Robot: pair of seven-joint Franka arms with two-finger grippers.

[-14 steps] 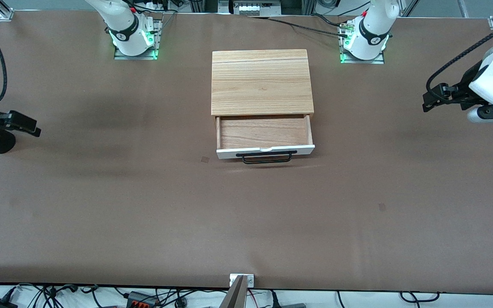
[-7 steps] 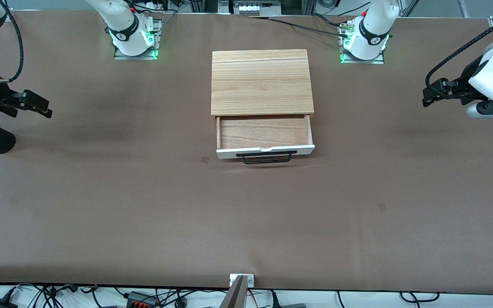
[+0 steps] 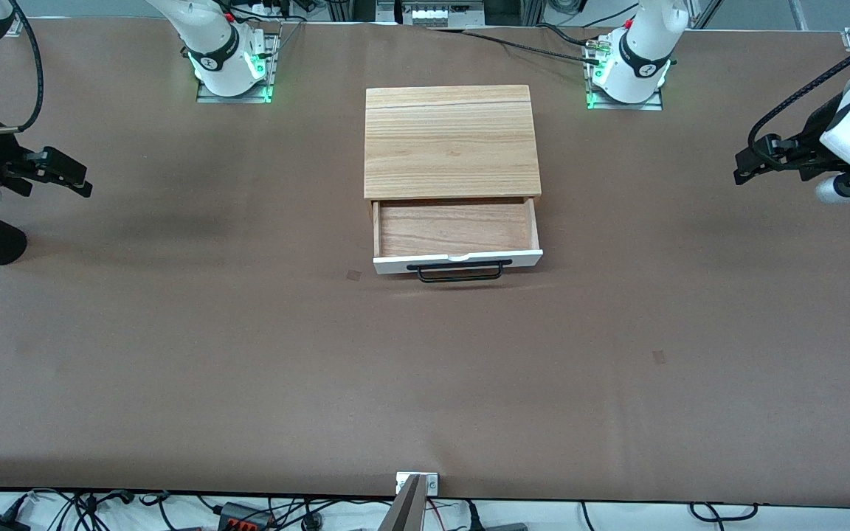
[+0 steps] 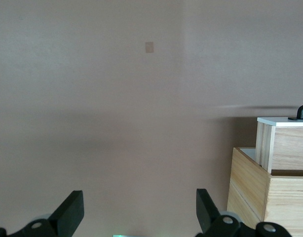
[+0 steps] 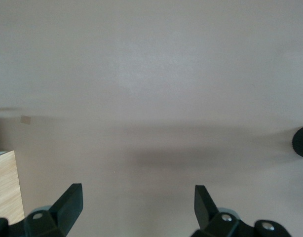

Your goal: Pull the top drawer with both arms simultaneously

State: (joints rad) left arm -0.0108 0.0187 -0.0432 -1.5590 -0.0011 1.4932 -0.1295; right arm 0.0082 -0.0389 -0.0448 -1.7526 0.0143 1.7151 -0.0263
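Front view: cabinet (image 3: 451, 140) sits mid-table between the two bases, top drawer (image 3: 457, 236) slid out toward the front camera, tray bare, white front panel and black bar handle (image 3: 460, 271) at its near edge. Right gripper (image 3: 71, 177) hangs over the table at the right arm's end, well apart from the cabinet, jaws spread wide, holding nothing. Left gripper (image 3: 750, 164) hangs over the table at the left arm's end, also well clear, jaws apart and empty. Left wrist view: left gripper's fingertips (image 4: 72, 210) stand wide over bare brown table (image 4: 117, 98); the cabinet corner with the pulled-out drawer and a bit of the handle shows at the edge. Right wrist view: right gripper's fingertips (image 5: 71, 198) wide, nothing between them, table below, a sliver of the cabinet's wood at the edge.
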